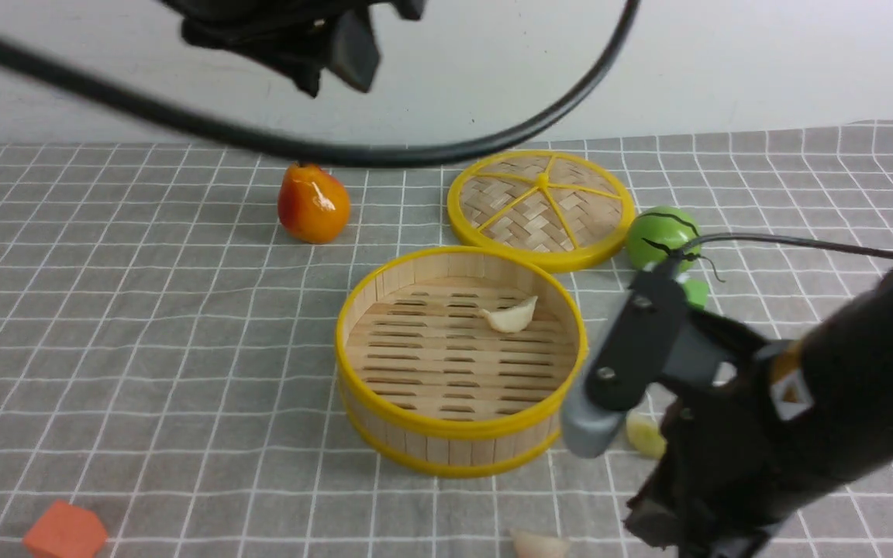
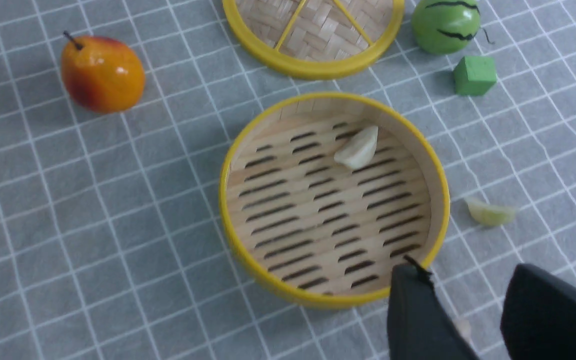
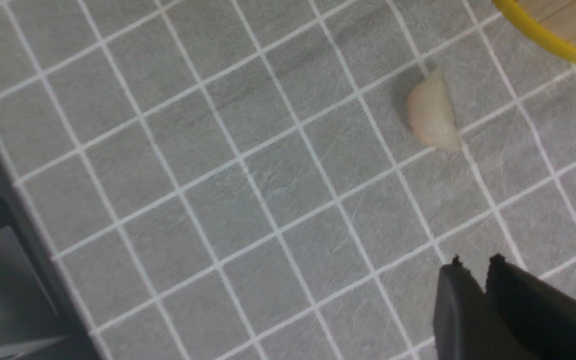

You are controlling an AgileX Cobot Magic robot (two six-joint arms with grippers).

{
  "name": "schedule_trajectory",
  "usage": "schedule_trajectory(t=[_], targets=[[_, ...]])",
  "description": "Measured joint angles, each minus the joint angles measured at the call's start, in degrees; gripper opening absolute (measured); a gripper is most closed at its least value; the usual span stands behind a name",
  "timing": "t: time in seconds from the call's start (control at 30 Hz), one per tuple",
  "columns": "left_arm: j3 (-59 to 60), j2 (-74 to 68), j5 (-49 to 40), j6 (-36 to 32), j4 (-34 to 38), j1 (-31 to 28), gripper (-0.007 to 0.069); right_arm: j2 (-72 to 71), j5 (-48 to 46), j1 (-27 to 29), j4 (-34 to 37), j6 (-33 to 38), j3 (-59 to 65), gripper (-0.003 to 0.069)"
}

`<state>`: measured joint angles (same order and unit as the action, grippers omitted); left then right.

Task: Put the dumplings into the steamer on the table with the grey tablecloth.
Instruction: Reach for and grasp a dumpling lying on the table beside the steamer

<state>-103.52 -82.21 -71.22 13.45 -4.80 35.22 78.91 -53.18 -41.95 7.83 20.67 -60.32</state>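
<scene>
One dumpling (image 1: pixel 512 315) sits inside the steamer (image 1: pixel 462 364) at about one o'clock; outside, the second (image 1: pixel 646 435) lies near four, the third (image 1: pixel 539 544) near five. My left gripper (image 2: pixel 460 295) stands open and empty, my right (image 3: pixel 475 270) slightly parted, holding nothing.

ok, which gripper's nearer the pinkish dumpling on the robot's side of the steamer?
Right. The right gripper is low, off to the right of the dumpling. The left gripper is much higher above the cloth.
</scene>
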Motion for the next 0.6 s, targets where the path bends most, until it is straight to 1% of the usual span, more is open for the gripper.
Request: schedule_trajectory(t=[0.03, 0.07, 0.1, 0.13, 0.17, 0.2, 0.23, 0.27, 0.3, 0.33, 0.4, 0.5, 0.53, 0.6], targets=[[3.2, 3.6, 0.0, 0.1, 0.0, 0.0, 0.0162, 2.4, 1.4, -0.9, -1.3, -0.4, -0.5, 0.0144], [6.5, 5.7, 0.0, 0.3, 0.0, 0.0, 0.0134, 3.8, 2.5, -1.3, -1.7, -0.4, -0.6, 0.0160], [10.6, 9.2, 0.0, 0.8, 0.0, 0.0, 0.0100, 6.2, 4.1, -1.7, -2.6, -0.6, -0.8, 0.0203], [17.2, 14.7, 0.0, 2.1, 0.0, 0.0, 0.0059, 9.9, 6.7, -2.1, -3.4, -0.8, -0.9, 0.0284], [17.2, 15.4, 0.0, 2.2, 0.0, 0.0, 0.0054, 9.9, 7.0, -2.1, -3.5, -0.8, -0.9, 0.0295], [21.0, 18.0, 0.0, 3.0, 0.0, 0.0, 0.0035, 12.2, 8.4, -2.1, -3.8, -1.0, -0.9, 0.0337], [26.8, 23.4, 0.0, 4.7, 0.0, 0.0, 0.0000, 15.6, 11.4, -2.1, -4.5, -1.6, -0.9, 0.0427], [27.5, 24.0, 0.0, 4.7, 0.0, 0.0, -0.0002, 16.0, 11.4, -2.1, -4.6, -1.7, -0.9, 0.0436], [31.2, 27.2, 0.2, 5.9, 0.0, 0.0, -0.0014, 18.4, 13.4, -2.1, -5.2, -1.8, -1.0, 0.0484], [33.9, 29.6, 0.5, 6.7, 0.0, 0.0, -0.0014, 20.2, 14.8, -2.1, -5.4, -1.8, -1.1, 0.0515], [38.0, 33.0, 0.7, 8.1, 0.1, 0.0, -0.0014, 23.5, 16.5, -2.1, -5.7, -1.9, -1.8, 0.0548], [41.4, 36.2, 0.5, 9.8, 0.0, 0.0, -0.0014, 27.8, 18.1, -2.1, -6.0, -1.9, -3.9, 0.0544], [41.6, 36.4, 0.4, 9.9, 0.0, 0.0, -0.0014, 28.1, 17.8, -2.1, -6.0, -1.9, -4.3, 0.0535], [42.4, 36.7, 0.0, 10.4, 0.0, 0.0, -0.0014, 29.5, 16.9, -2.1, -6.0, -2.0, -6.3, 0.0464]])
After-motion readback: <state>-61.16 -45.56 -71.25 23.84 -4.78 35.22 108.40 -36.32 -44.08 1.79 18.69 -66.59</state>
